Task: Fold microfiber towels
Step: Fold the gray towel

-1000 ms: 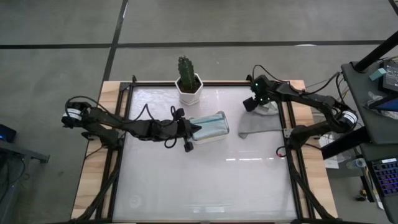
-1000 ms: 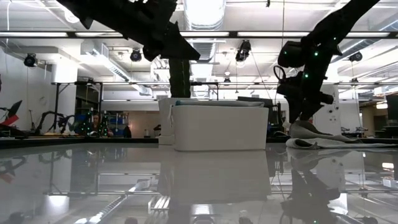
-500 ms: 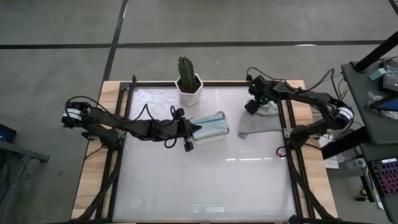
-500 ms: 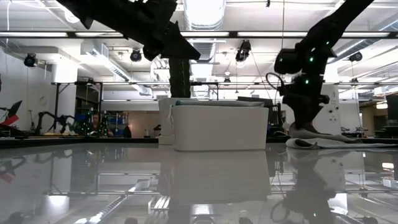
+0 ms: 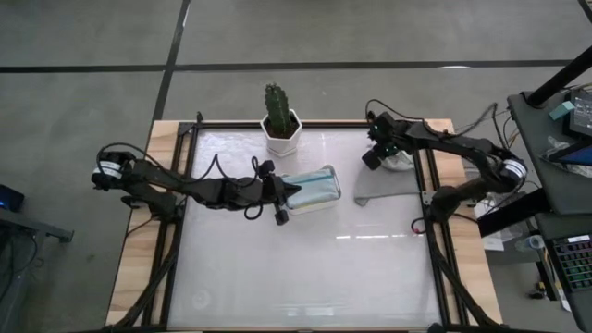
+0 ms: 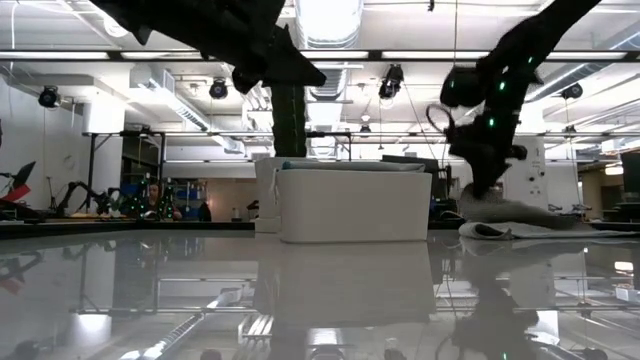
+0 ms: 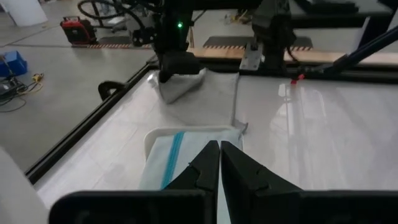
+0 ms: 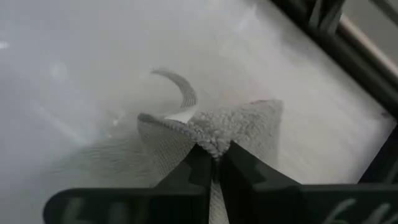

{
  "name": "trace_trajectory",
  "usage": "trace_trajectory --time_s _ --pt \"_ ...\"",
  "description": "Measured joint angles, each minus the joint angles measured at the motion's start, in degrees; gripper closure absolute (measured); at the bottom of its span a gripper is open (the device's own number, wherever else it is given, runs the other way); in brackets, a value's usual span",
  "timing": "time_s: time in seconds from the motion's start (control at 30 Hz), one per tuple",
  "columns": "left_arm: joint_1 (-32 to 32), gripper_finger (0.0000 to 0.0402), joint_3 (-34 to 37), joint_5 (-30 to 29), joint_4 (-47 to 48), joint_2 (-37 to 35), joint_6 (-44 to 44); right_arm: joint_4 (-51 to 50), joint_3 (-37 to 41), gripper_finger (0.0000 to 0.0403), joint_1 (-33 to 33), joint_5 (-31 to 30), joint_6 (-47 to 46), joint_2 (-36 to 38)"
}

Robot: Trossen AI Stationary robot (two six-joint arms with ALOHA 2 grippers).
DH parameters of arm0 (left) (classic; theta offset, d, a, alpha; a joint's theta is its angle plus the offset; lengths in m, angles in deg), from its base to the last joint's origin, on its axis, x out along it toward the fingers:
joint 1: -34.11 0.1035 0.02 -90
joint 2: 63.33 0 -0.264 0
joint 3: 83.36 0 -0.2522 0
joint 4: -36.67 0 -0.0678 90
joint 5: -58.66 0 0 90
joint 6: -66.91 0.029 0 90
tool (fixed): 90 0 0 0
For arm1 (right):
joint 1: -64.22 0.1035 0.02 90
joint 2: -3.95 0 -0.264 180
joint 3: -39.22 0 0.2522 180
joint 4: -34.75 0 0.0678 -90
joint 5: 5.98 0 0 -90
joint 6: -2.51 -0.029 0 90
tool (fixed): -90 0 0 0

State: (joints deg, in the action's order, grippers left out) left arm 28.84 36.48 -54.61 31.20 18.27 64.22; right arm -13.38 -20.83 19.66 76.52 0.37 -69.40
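A grey towel point(image 5: 393, 185) lies flat at the table's far right, mostly on the table top. My right gripper point(image 5: 370, 159) stands over its far left corner, shut on it. A white tray point(image 5: 335, 198) in the middle of the table holds a folded pale teal towel point(image 5: 313, 188). My left gripper point(image 5: 289, 192) hangs shut and empty above the tray's left end; in the low view it point(image 6: 305, 75) is well above the tray point(image 6: 350, 205). My right gripper pinches a bunched pucker of the grey towel point(image 8: 210, 142) between its two fingers, near the towel's far left corner. The fingers come steeply from above. The pucker stands up a little off the table while the rest of the towel point(image 6: 525, 225) stays lying slack.
A cactus in a white pot point(image 5: 280, 125) stands at the far edge, behind the tray. Black frame rails point(image 5: 430, 231) run along the table's left and right sides, the right one close to the grey towel. The near half of the table is bare.
My right gripper has rolled its wrist a little over the grey towel's far left corner and shut on it, gathering the cloth into a small raised pucker. The rest of the towel has stayed flat.
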Motion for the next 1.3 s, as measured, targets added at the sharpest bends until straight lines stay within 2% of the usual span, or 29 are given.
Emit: trace_trajectory --time_s 0.17,0.4,0.53,0.63,0.77,0.97,1.17,1.3 --pt "-0.85 0.0400 0.05 0.01 -2.61 0.00 0.04 -2.99 -2.03 0.0394 5.99 0.04 -3.12 8.63" --pt "-2.41 0.0400 0.10 0.09 -6.33 0.02 0.07 -3.67 -6.99 0.0394 19.10 0.15 -8.11 21.24" --pt "-3.66 0.0400 0.10 0.33 -10.13 0.02 0.68 -3.11 -10.39 0.0394 26.83 -0.23 -11.46 25.59" --pt "-5.17 0.0400 0.10 0.44 -14.81 0.02 4.33 -2.77 -12.63 0.0394 32.84 -2.87 -13.36 26.79" --pt "-7.99 0.0383 0.10 1.30 -21.16 0.02 9.73 -2.72 -15.50 0.0394 41.39 -9.90 -15.01 26.01" --pt "-10.65 0.0301 -0.98 1.30 -24.02 0.04 13.21 -2.63 -20.46 0.0394 52.80 -19.66 -17.41 20.30" --pt "-10.80 0.0210 -1.02 0.41 -25.90 0.04 12.16 -2.60 -26.03 0.0394 60.11 -22.71 -17.39 11.54" --pt "-10.80 0.0176 -0.93 0.42 -25.49 0.87 10.55 -2.61 -30.06 0.0394 62.97 -22.83 -17.32 5.04"
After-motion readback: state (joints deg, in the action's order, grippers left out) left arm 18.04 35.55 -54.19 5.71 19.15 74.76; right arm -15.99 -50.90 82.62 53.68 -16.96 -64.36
